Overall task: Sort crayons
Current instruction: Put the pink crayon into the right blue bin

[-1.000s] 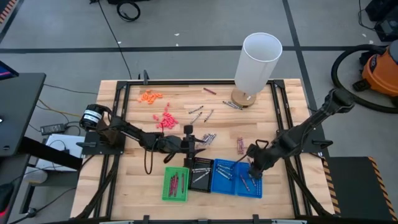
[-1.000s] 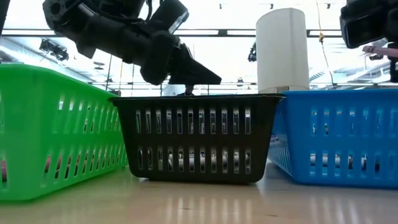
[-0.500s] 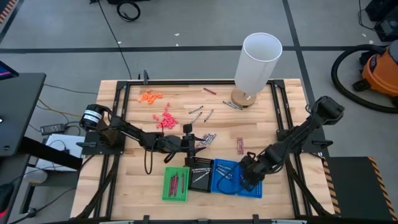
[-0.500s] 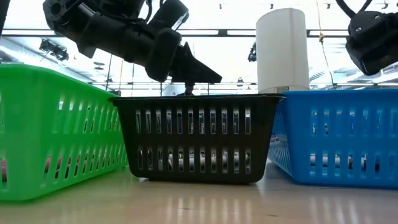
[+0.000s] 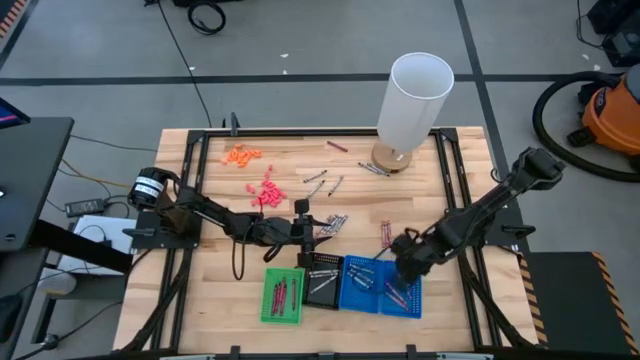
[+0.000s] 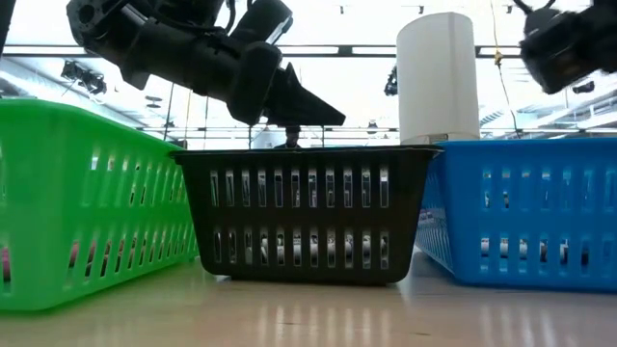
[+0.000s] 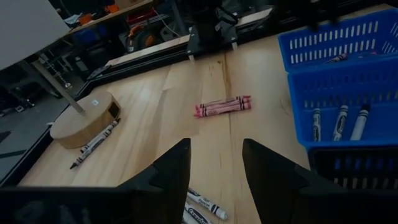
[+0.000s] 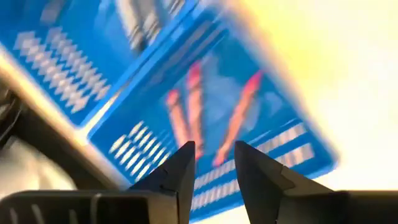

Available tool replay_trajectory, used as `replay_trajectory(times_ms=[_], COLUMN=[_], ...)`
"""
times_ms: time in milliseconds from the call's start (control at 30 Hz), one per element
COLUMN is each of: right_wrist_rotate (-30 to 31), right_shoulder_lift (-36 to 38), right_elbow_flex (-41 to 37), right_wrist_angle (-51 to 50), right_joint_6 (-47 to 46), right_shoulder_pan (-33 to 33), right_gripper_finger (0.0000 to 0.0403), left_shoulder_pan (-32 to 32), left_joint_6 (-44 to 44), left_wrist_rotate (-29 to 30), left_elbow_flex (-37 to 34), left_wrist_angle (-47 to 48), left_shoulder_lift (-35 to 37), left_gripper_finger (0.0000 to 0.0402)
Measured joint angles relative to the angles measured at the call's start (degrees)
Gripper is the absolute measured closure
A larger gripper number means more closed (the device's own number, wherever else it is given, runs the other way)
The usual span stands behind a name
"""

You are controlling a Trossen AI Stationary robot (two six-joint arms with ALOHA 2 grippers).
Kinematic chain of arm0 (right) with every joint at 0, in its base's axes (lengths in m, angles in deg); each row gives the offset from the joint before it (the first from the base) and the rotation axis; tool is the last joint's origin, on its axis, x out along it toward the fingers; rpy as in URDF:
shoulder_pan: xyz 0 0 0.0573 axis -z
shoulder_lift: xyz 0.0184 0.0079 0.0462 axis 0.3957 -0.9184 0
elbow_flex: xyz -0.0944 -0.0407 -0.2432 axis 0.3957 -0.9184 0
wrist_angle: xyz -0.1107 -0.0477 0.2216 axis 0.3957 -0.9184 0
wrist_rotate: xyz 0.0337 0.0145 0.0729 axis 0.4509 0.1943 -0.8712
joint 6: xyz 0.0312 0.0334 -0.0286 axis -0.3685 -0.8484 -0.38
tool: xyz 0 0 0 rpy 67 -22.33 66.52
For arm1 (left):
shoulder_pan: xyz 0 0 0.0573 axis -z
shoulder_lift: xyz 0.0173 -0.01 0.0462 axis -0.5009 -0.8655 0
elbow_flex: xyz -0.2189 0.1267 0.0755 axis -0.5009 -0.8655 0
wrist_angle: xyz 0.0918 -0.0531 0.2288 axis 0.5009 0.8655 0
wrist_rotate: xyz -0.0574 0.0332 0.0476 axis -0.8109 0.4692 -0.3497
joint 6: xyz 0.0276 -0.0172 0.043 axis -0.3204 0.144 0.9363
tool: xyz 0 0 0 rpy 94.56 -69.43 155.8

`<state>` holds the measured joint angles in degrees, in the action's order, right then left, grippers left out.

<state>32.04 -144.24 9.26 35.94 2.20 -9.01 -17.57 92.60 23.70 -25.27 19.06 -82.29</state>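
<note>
My right gripper [image 5: 401,265] hangs open, pointing down over the right blue tray [image 5: 414,300]. Several red crayons [image 8: 194,109] lie in that tray, below the open fingers [image 8: 180,177]. My left gripper [image 5: 311,226] stands open and nearly level above the table, just beyond the black tray [image 5: 322,280]. Silvery grey crayons [image 7: 205,204] lie on the wood under its fingers. A bundle of maroon crayons [image 7: 222,106] lies farther out on the table. The left blue tray [image 7: 348,99] holds grey crayons and the green tray [image 5: 282,296] holds pinkish-red ones.
A tall white lamp [image 5: 412,100] on a round wooden base stands at the far right, with loose crayons [image 5: 375,169] beside it. Tiny orange bits [image 5: 241,155] and pink-red bits [image 5: 265,192] lie at the far left. More grey crayons [image 5: 320,181] lie mid-table.
My right gripper has dipped toward the table's near edge over the right blue tray, then come back up and toward the far edge, turning as it went. A reddish stick seen at its fingers in the low view a second ago no longer shows there.
</note>
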Motion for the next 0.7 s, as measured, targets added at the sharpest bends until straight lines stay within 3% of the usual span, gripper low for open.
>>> replay_trajectory(times_ms=[167,700], right_wrist_rotate=[8.6,18.0], right_shoulder_lift=[2.3,-8.2], right_elbow_flex=[0.0,0.0], right_wrist_angle=[-7.8,-9.5], right_joint_6=[3.2,24.4], right_shoulder_pan=[5.1,21.1], right_gripper_finger=[0.0282,0.0269], left_shoulder_pan=[0.0,0.0], left_joint_6=[0.2,-1.5], left_wrist_rotate=[0.0,0.0], left_elbow_flex=[0.0,0.0], left_wrist_angle=[-0.1,1.8], left_shoulder_lift=[0.0,0.0], left_gripper_finger=[0.0244,0.0244])
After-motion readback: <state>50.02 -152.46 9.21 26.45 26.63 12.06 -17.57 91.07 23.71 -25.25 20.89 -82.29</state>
